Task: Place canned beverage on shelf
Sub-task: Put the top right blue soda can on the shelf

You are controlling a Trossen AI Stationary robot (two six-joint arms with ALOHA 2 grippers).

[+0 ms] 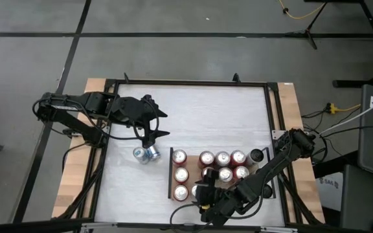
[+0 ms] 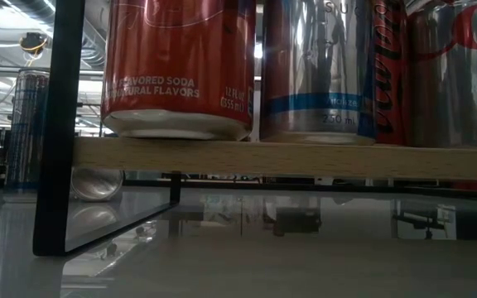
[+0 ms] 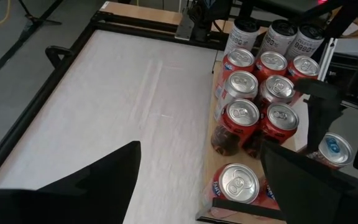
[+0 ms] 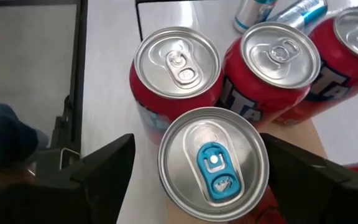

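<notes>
The shelf (image 1: pixel 259 194) is a light-brown board with black end rails, and it carries several red cans (image 1: pixel 223 158). A silver can with a blue tab (image 4: pixel 213 165) stands upright near the board's near-left corner. In the low view it stands on its base (image 2: pixel 321 132) on the board (image 2: pixel 305 157). My right gripper (image 4: pixel 197 168) is open above this can, one finger on each side, and a gap shows at the left finger (image 4: pixel 104 168). The right gripper also shows in the high view (image 1: pixel 203 193). My left gripper (image 1: pixel 155 127) is open and empty over the white tabletop, left of the shelf.
Two loose silver-blue cans (image 1: pixel 146 154) are on the tabletop just left of the shelf, below my left gripper. Three dark-topped cans (image 3: pixel 278 34) stand at the shelf's right end. Bare white tabletop (image 1: pixel 199 110) lies beyond the shelf. A black frame (image 1: pixel 186 83) rims the table.
</notes>
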